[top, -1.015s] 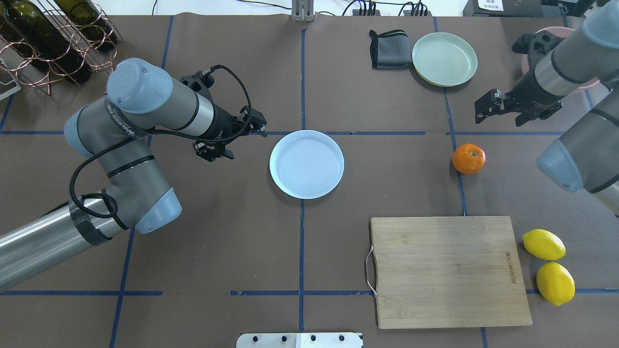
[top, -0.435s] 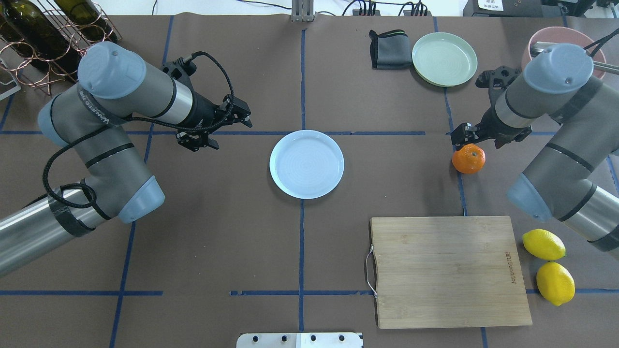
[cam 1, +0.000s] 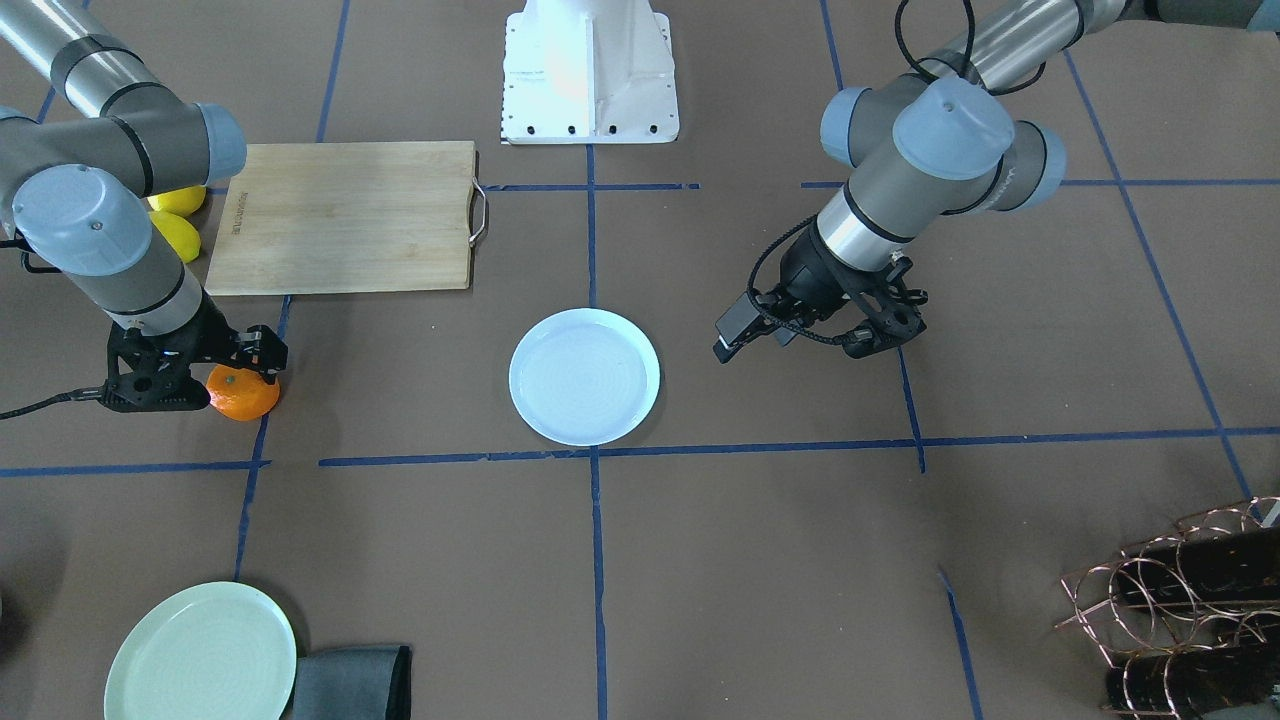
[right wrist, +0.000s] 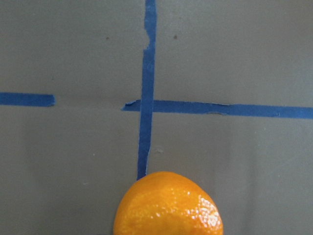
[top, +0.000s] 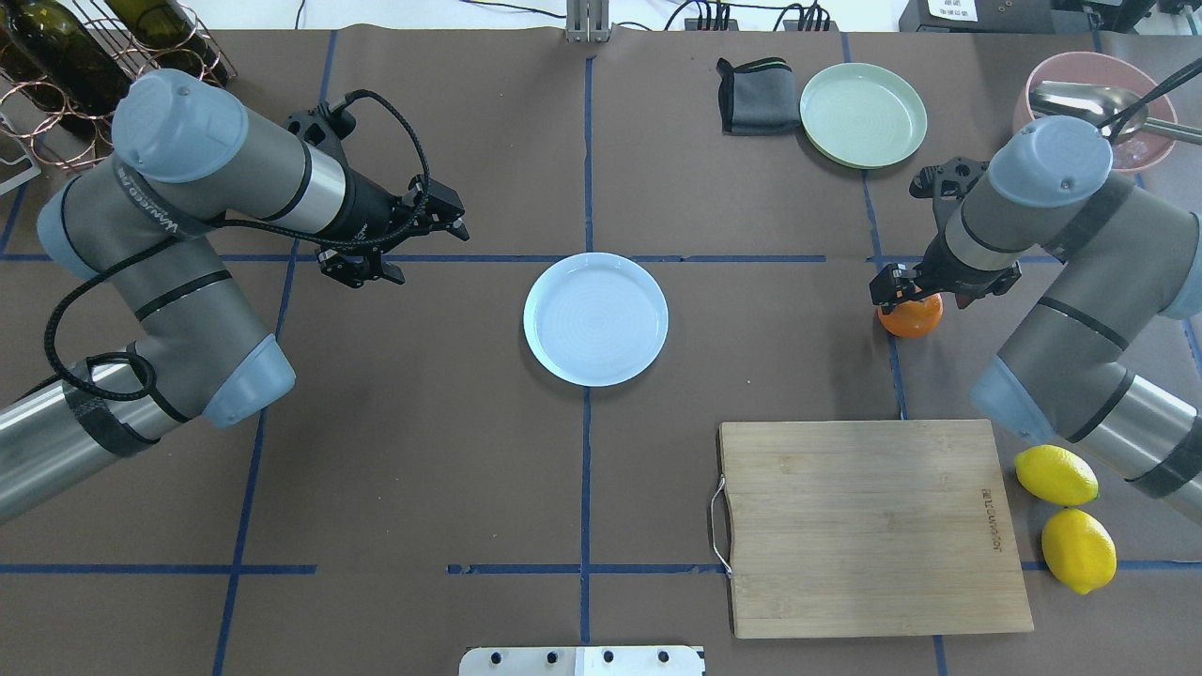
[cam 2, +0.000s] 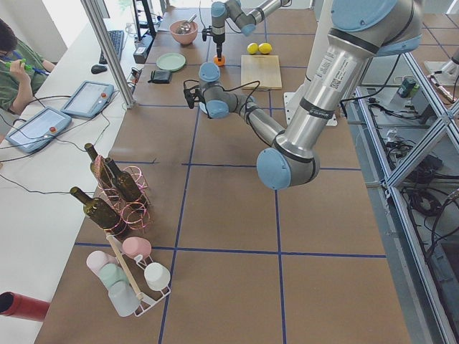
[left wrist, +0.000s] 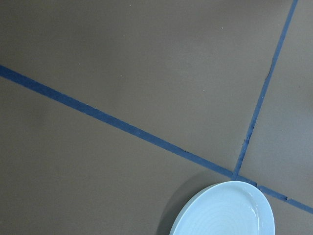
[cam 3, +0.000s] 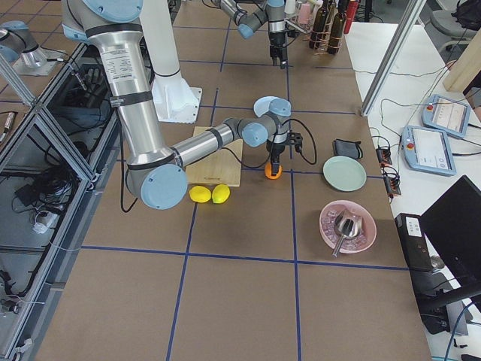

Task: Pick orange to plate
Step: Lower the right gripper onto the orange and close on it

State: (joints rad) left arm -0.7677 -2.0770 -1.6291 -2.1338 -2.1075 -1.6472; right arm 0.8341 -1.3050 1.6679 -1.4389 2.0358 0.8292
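We see the orange (top: 913, 319) resting on the table (top: 779, 319) in the robot's right half. It sits on a blue tape line (top: 897, 376), well apart from the plate (top: 595, 319), which lies at the table's middle where two tape lines cross. The right gripper (top: 937, 286) hangs just over the orange's top with its jaws spread wide. It has hold of nothing, and we cannot tell whether either finger touches the peel. Between orange and plate runs a wide stretch of brown table surface. On the robot's side that stretch is bounded by the far edge of the cutting board (top: 873, 526), which is near the orange but apart from it. On the far side it is bounded by the mint-green plate (top: 863, 115), with a dark cloth (top: 756, 97) just beside it. Two lemons (top: 1056, 475) lie just beside the board's edge on the side away from the plate. The left gripper (top: 406, 242) hovers over the table on the plate's other side, apart from its rim, jaws likewise spread and holding nothing.
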